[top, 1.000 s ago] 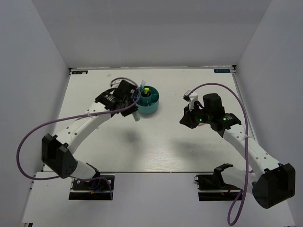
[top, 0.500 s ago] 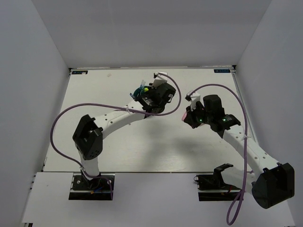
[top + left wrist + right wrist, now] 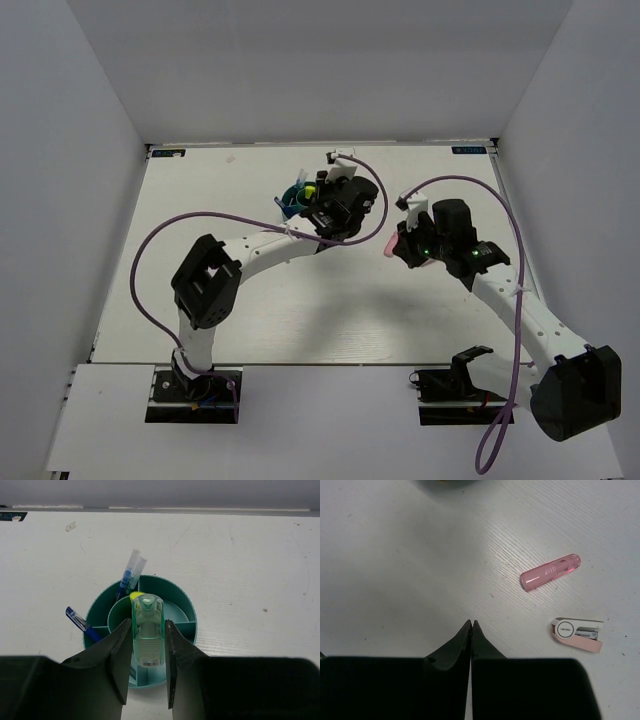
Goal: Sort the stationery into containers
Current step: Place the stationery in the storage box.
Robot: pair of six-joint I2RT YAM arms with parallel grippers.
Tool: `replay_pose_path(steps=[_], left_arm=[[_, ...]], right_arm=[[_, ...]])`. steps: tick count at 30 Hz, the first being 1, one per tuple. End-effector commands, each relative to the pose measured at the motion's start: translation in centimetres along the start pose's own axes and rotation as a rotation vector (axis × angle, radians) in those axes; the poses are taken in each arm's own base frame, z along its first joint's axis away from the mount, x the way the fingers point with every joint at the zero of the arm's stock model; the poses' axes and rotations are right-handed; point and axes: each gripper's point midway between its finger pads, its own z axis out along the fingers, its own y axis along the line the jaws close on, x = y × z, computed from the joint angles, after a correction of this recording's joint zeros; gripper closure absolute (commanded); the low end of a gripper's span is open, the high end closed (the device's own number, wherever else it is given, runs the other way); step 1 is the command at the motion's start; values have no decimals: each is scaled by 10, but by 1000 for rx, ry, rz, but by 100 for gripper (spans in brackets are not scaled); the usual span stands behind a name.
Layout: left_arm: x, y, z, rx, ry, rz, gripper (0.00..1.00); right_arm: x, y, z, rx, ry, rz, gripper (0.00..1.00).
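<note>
My left gripper (image 3: 148,626) is shut on the mint-green marker (image 3: 148,640) and holds it over the round teal organizer (image 3: 190,611). Whether the marker touches the organizer I cannot tell. Two thin blue pens (image 3: 128,574) stand in a back compartment, another blue pen (image 3: 79,622) leans at the left, and a yellow cap (image 3: 135,596) shows behind the marker. In the top view my left gripper (image 3: 313,200) covers most of the organizer (image 3: 291,196). My right gripper (image 3: 471,624) is shut and empty above the table, near a pink highlighter (image 3: 550,572).
A small pink-and-white stapler (image 3: 577,633) lies on the table just below the pink highlighter. In the top view my right gripper (image 3: 403,248) sits right of the left arm's wrist, with the highlighter (image 3: 388,243) at its left side.
My left arm swung from the organizer's left side to its right and now holds the mint-green marker over it. My right gripper shifted slightly to the right.
</note>
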Motion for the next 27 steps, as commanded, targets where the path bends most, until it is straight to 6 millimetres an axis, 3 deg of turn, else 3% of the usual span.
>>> replay_pose_path(steps=[1,27], left_arm=[[0,2,2,-34,-25,-69,100],[51,-3,22,-69,29,-53,100]], right_arm=[[-6,-6,0,24,-31,1,100],[-6,-13,-6,16,-38,33,100]])
